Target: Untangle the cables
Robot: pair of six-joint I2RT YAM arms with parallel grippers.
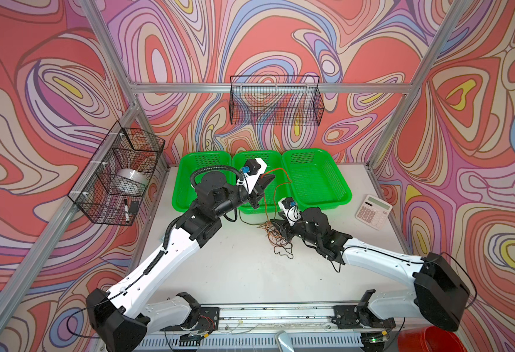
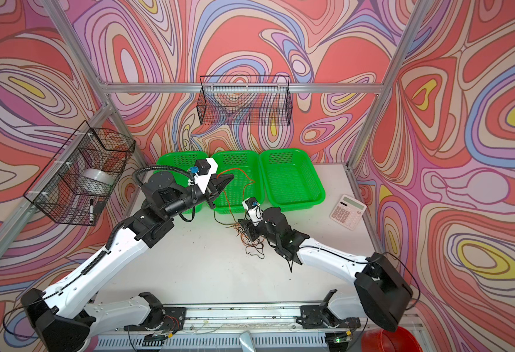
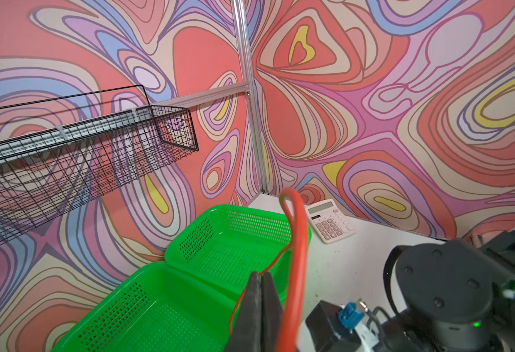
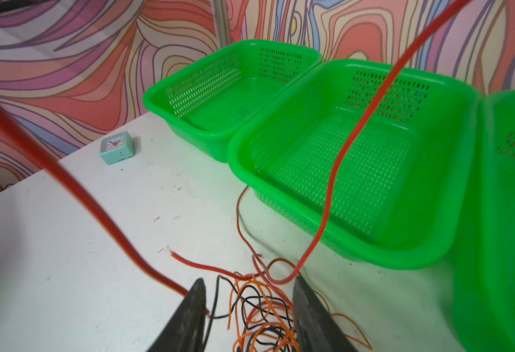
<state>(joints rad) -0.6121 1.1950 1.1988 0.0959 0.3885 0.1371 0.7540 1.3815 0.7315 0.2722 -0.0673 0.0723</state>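
The cables are thin orange, dark red and black wires in a tangle [image 1: 278, 238] [image 2: 251, 240] [image 4: 263, 317] on the white table in front of the green baskets. One red cable [image 1: 276, 189] [image 2: 244, 183] [image 4: 341, 152] rises out of the tangle, up over the middle basket [image 1: 257, 152]. My left gripper [image 1: 270, 180] [image 2: 230, 177] [image 3: 260, 275] is shut on it there, raised above that basket. The cable loops close past the left wrist camera as a thick red blur [image 3: 298, 243]. My right gripper [image 1: 276, 227] [image 2: 245, 227] [image 4: 248, 283] stands open, low over the tangle, with wires lying between its fingers.
Three green baskets stand side by side at the back: left [image 1: 205, 154], middle, right [image 1: 308, 151]. A white calculator [image 1: 373, 211] lies at the right edge. A small teal clock [image 4: 116, 147] sits near the left wall. Black wire baskets hang on the back wall [image 1: 276, 100] and left wall [image 1: 119, 173].
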